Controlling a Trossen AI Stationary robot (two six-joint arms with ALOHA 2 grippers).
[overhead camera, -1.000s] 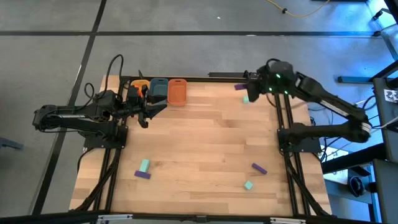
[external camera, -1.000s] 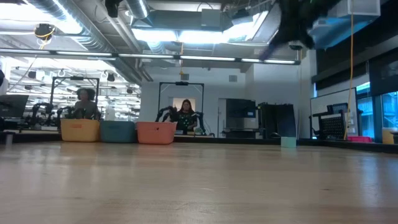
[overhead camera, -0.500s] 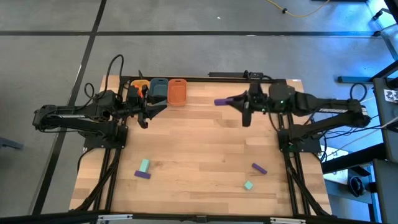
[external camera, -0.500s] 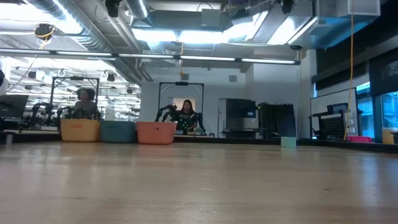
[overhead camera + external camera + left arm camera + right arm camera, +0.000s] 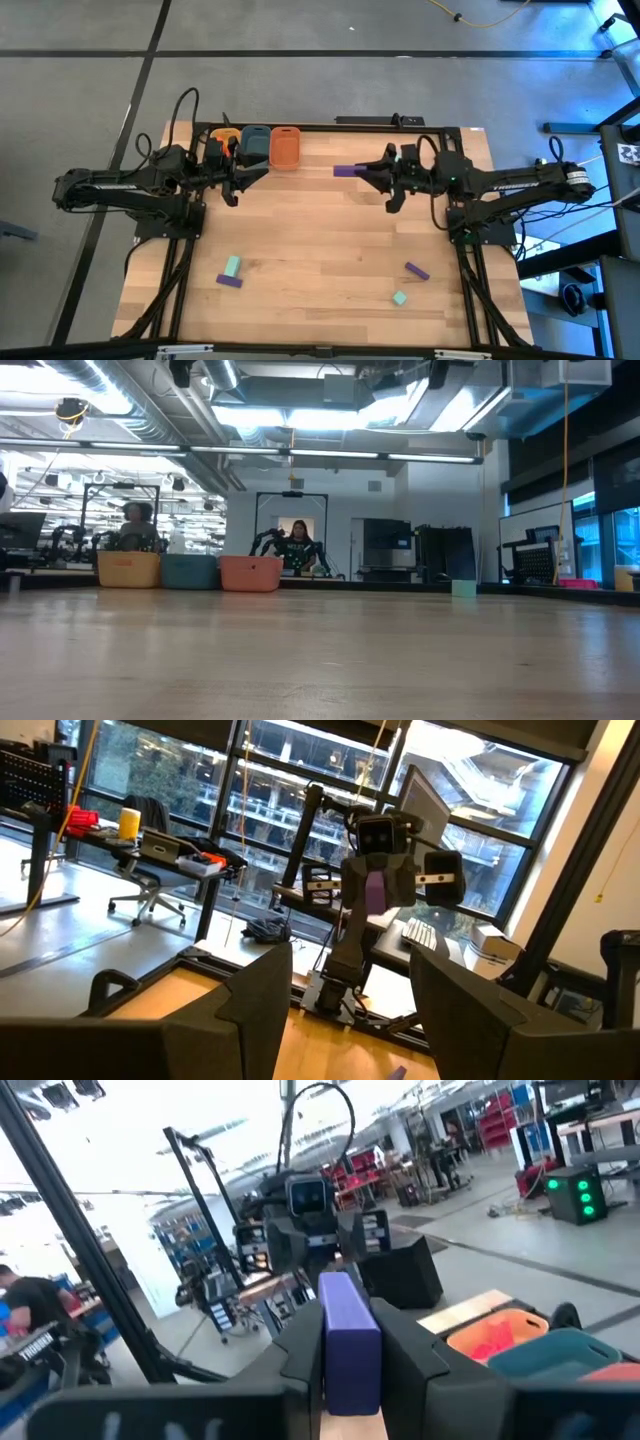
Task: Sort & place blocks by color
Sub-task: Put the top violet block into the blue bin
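Pinching a purple block (image 5: 347, 170) above the bench (image 5: 320, 240), the right hand (image 5: 372, 171) faced the spread left hand (image 5: 250, 172) by the tubs (image 5: 256, 145)

The brand name TROSSEN can be read in the right wrist view.

tubs (image 5: 256, 146) at table's (image 5: 330, 250) far-left corner

three tubs, yellow (image 5: 224, 137), blue (image 5: 255, 143) and orange (image 5: 285, 147), stand touching in a row at the wooden table's (image 5: 320, 250) far edge; grey floor (image 5: 300, 60) lies beyond.
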